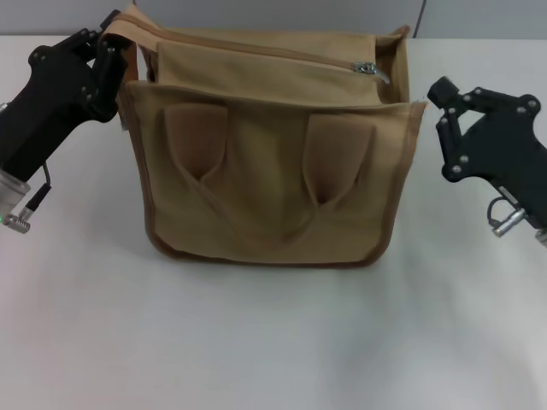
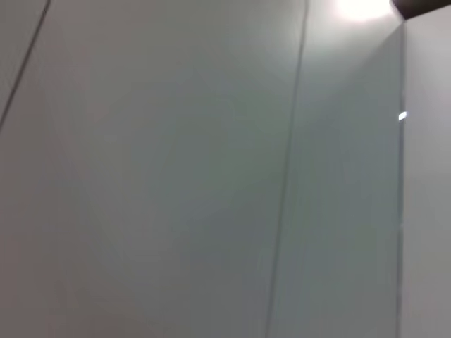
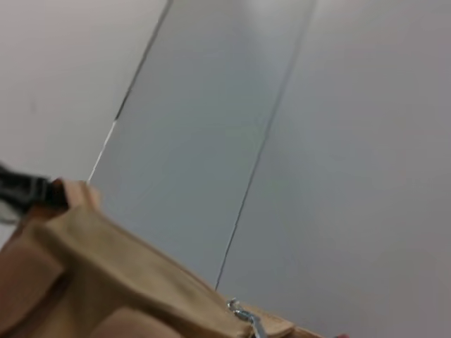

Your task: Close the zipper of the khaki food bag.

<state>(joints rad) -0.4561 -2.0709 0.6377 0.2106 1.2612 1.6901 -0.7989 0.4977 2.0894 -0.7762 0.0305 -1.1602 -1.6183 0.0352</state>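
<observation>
The khaki food bag (image 1: 265, 171) stands upright on the white table, its one looped handle facing me. The zipper (image 1: 256, 49) runs along the top panel, and its silver pull tab (image 1: 367, 67) sits near the bag's right end. My left gripper (image 1: 109, 53) is at the bag's top left corner and looks shut on the fabric edge there. My right gripper (image 1: 444, 128) hangs just right of the bag, shut and empty, apart from it. The right wrist view shows the bag's top (image 3: 106, 282) and the pull tab (image 3: 243, 313). The left wrist view shows only wall panels.
The white table (image 1: 273, 342) stretches in front of the bag and on both sides of it. A grey panelled wall (image 3: 282, 141) stands behind.
</observation>
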